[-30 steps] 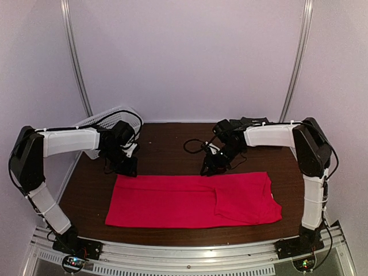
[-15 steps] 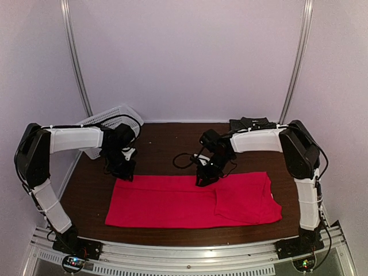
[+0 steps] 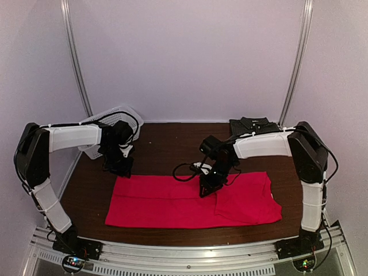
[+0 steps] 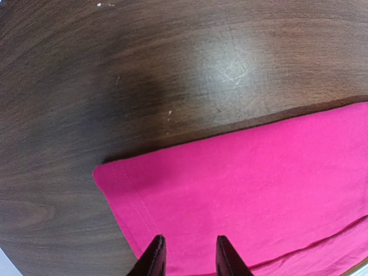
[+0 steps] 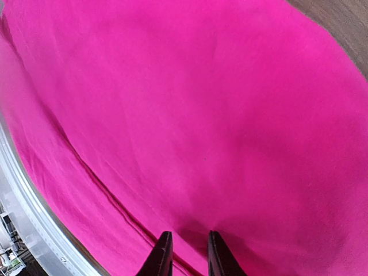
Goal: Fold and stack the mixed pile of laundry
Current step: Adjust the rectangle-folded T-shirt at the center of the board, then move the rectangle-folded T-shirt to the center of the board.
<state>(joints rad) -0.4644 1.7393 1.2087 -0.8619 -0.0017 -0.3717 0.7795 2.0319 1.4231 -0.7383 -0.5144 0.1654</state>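
The red T-shirt (image 3: 172, 202) is under the open right fingers (image 5: 162, 257). The left fingers (image 4: 154, 261) are held apart above it.

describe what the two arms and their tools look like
The left arm and right arm match: white shells on the long links, black joints and black bases bolted to a silver rail. Thin black cables loop loose near the wrists. The left tool and right tool each have two slim, dark, tapering fingers.
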